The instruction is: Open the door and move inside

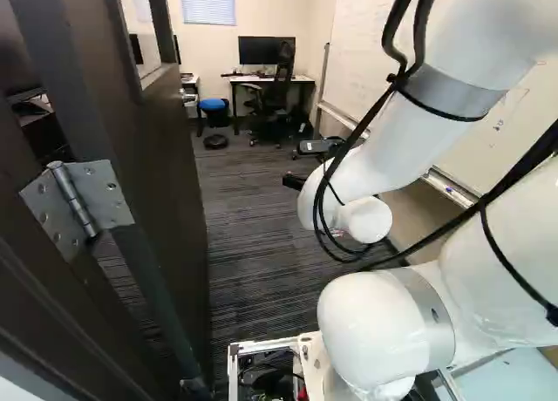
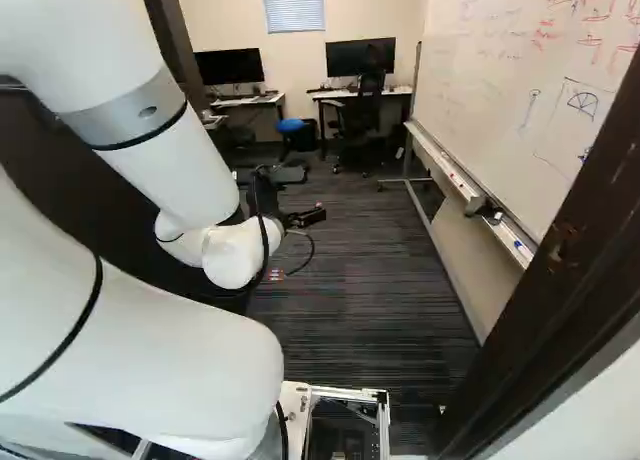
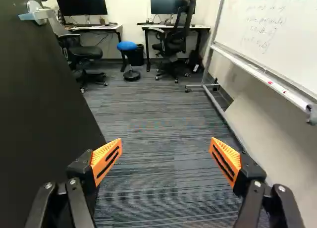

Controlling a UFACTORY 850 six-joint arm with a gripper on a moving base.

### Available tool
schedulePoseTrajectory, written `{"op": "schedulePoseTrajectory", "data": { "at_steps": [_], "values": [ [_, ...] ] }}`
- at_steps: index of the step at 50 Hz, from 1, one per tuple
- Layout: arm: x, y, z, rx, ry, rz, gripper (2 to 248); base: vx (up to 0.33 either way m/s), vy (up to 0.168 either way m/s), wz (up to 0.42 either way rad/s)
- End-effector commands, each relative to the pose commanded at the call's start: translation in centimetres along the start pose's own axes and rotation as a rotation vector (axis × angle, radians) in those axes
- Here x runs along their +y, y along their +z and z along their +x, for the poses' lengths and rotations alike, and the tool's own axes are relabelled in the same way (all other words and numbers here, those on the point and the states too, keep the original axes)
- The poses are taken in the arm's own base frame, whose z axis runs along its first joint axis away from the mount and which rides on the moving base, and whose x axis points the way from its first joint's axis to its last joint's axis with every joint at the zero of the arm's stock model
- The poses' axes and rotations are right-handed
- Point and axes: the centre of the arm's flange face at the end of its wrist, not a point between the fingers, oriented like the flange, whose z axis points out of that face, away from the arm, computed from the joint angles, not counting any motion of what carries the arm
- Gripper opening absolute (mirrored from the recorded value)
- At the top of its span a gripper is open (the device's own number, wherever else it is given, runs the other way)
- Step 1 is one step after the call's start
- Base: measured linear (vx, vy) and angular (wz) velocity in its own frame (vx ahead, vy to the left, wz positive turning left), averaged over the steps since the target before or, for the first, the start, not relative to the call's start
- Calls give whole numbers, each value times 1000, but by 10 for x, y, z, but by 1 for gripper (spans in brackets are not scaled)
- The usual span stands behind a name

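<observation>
Door [image 1: 166, 192] open | my gripper [image 3: 166, 143] spread wide, holding nothing | base [image 2: 348, 393] at door frame [image 2: 550, 300]; moving fully inside remains

Three forward views (two behind)

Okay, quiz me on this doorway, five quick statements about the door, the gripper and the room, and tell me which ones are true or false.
1. The door stands open. True.
2. The gripper is clamped on the door handle. False: the gripper is open, clear of the handle.
3. A blue-seated stool stands beside a black bin. True.
4. The whiteboard is blank. False: there is writing on the whiteboard.
5. A metal hinge shows in the left base view. True.
</observation>
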Motion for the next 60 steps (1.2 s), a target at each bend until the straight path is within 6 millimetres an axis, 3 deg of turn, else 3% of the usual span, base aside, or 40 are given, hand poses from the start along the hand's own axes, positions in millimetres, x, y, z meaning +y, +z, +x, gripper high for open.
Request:
{"op": "schedulePoseTrajectory", "data": {
  "at_steps": [60],
  "values": [
    [0, 0, 0, 0, 0, 0, 247, 144, -29, 21]
  ]
}}
